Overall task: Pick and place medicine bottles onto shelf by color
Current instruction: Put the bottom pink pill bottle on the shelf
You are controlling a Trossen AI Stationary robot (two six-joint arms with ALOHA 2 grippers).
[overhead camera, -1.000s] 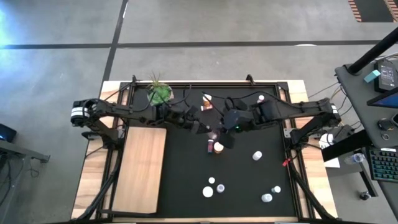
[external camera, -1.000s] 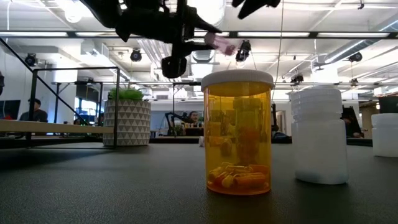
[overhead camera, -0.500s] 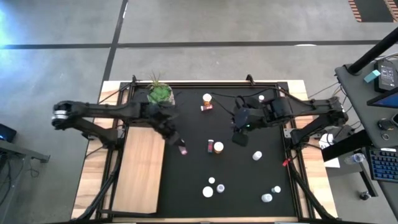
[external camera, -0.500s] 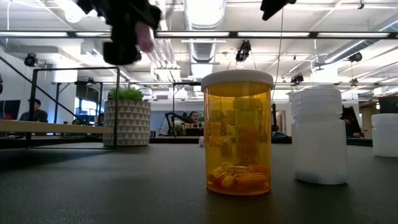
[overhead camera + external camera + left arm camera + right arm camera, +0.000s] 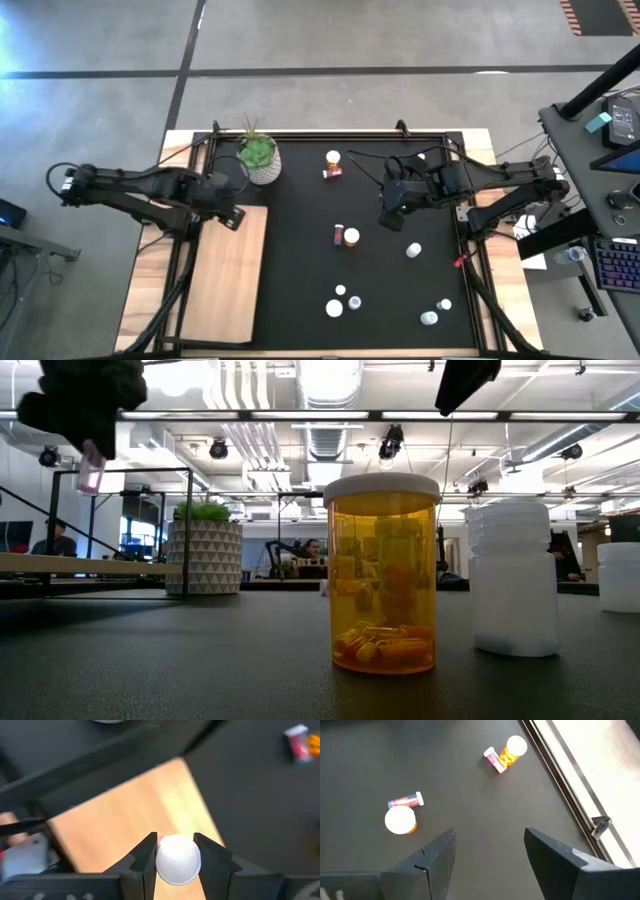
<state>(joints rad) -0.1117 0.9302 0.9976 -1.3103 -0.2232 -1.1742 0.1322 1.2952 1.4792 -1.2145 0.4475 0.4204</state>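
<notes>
Left wrist view: pink bottle (image 5: 178, 859) pinched between the closed left claw (image 5: 176, 856) fingers, above the shelf (image 5: 130, 805).

Two slim black jointed arms (image 5: 140, 185), black cables, each with a flat-fingered pincer (image 5: 490, 855).

Left gripper (image 5: 175, 851) is stretched toward the table's left-far side, fingers clamped on a white-capped bottle (image 5: 178, 859) — held above the surface. Right gripper (image 5: 487, 851) is raised at right-centre, fingers spread, nothing gripped.
</notes>
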